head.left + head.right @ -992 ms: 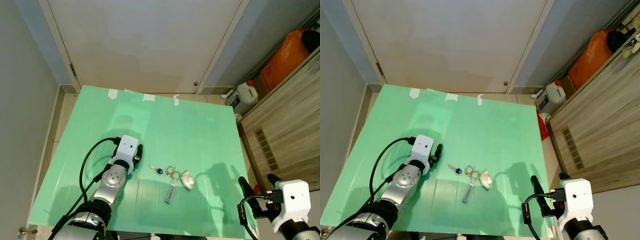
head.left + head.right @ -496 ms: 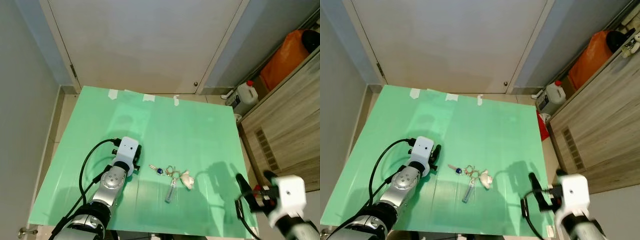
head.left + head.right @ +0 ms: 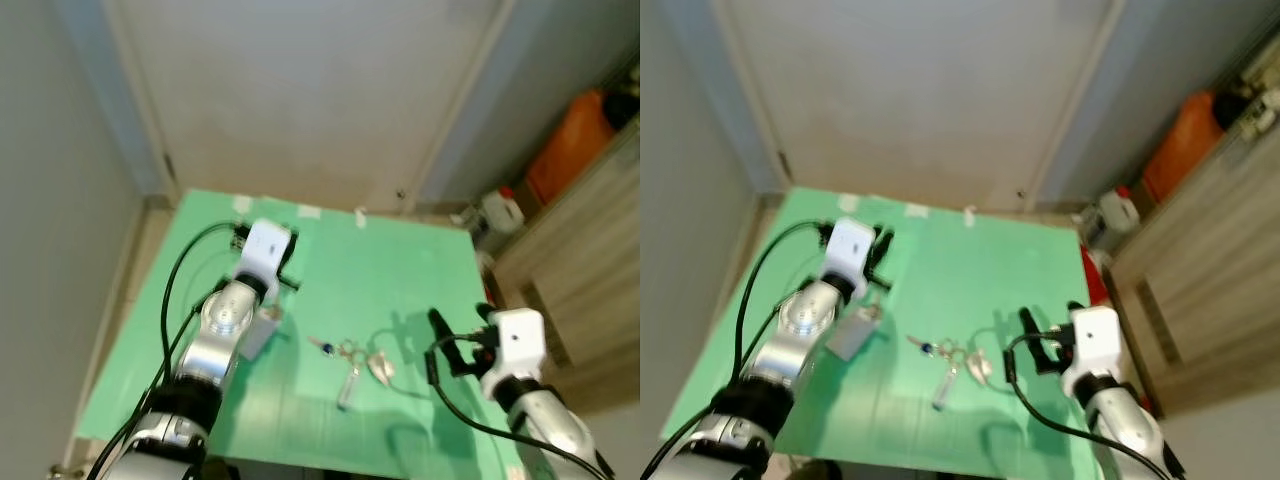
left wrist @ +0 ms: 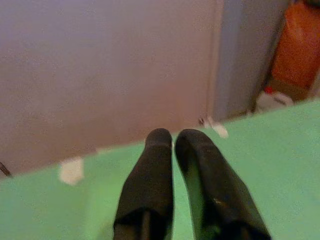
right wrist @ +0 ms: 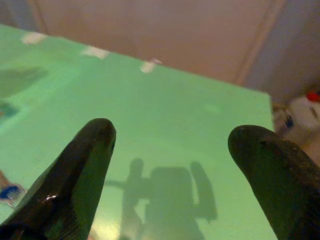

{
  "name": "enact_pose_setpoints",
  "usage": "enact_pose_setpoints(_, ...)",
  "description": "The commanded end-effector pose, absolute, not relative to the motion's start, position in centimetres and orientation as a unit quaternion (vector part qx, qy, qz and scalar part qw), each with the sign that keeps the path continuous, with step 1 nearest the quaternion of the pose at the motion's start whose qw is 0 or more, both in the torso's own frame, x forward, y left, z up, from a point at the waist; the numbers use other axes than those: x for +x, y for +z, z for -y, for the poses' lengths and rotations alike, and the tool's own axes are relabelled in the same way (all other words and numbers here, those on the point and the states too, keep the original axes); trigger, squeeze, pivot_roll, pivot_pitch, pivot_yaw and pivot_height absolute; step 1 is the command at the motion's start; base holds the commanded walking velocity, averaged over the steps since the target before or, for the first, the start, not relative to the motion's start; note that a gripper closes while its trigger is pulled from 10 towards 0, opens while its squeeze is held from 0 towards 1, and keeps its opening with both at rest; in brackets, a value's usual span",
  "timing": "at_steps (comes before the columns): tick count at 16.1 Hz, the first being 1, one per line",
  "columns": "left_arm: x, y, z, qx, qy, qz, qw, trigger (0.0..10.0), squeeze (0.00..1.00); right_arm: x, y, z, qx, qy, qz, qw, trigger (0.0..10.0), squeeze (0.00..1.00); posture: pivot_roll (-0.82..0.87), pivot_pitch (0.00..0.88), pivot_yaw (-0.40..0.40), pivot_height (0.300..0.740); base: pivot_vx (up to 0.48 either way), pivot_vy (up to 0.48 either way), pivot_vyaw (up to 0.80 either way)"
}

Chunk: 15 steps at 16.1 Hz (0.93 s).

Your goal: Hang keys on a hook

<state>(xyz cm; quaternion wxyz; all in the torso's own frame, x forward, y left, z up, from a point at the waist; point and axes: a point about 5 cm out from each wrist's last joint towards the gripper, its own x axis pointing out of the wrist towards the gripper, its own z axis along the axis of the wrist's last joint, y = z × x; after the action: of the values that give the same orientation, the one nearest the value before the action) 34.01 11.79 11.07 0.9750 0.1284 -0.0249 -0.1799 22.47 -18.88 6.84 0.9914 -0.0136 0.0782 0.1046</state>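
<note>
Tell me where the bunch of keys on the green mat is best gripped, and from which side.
Probably at the ring cluster in the middle of the keys, coming straight down from above. The bunch lies flat on the green mat, keys and a pale charm fanning outward, so the rings look like the bulkiest point. The right gripper, fingers spread, hovers just to its right, nearer than the left gripper.

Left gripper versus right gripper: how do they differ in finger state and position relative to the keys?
The left gripper has its fingers closed together, while the right gripper is spread wide open. The left gripper sits over the far left part of the green mat, away from the keys; the right gripper hangs just right of the keys. Both are empty and above the mat.
</note>
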Motion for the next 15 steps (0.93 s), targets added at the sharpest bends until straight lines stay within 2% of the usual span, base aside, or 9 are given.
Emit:
enact_pose_setpoints(1,34.1,11.1,-11.8,0.124,-0.18,0.013,0.976,0.0,0.0,22.5,6.4,19.2,-0.019,0.096,-0.085,0.992,10.0,0.0,-0.08,0.053,-0.103,0.74,0.0,0.0,0.0)
enact_pose_setpoints(2,34.0,10.8,-12.1,0.12,-0.168,0.0,0.978,0.0,0.0,22.7,6.3,19.0,-0.018,0.097,-0.082,0.992,10.0,0.0,-0.07,0.051,-0.103,0.74,0.0,0.0,0.0)
enact_pose_setpoints(3,33.8,10.1,-12.4,0.122,-0.157,-0.017,0.98,10.0,0.0,22.9,6.3,19.0,-0.018,0.098,-0.079,0.992,10.0,0.0,-0.08,0.053,-0.104,0.74,0.0,0.0,0.0)
enact_pose_setpoints(4,33.5,9.5,-12.6,0.123,-0.151,-0.026,0.98,10.0,0.62,23.0,6.3,19.0,-0.018,0.097,-0.077,0.992,10.0,0.0,-0.08,0.056,-0.107,0.74,0.0,0.0,0.0)
enact_pose_setpoints(5,33.3,9.2,-12.6,0.125,-0.152,-0.03,0.98,10.0,1.0,22.9,6.3,19.1,-0.019,0.098,-0.075,0.992,10.0,0.0,-0.09,0.061,-0.109,0.74,0.0,0.0,0.0)
enact_pose_setpoints(10,32.3,6.4,-10.7,0.132,-0.175,-0.08,0.972,10.0,1.0,21.4,6.6,20.5,-0.034,0.08,-0.079,0.993,10.0,0.0,-0.15,0.09,-0.107,0.74,0.0,0.0,0.0)
enact_pose_setpoints(15,32.0,4.6,-11.0,0.114,-0.141,-0.108,0.978,10.0,1.0,19.8,7.1,21.4,-0.039,0.073,-0.084,0.993,10.0,0.0,-0.2,0.113,-0.1,0.74,0.0,0.0,0.0)
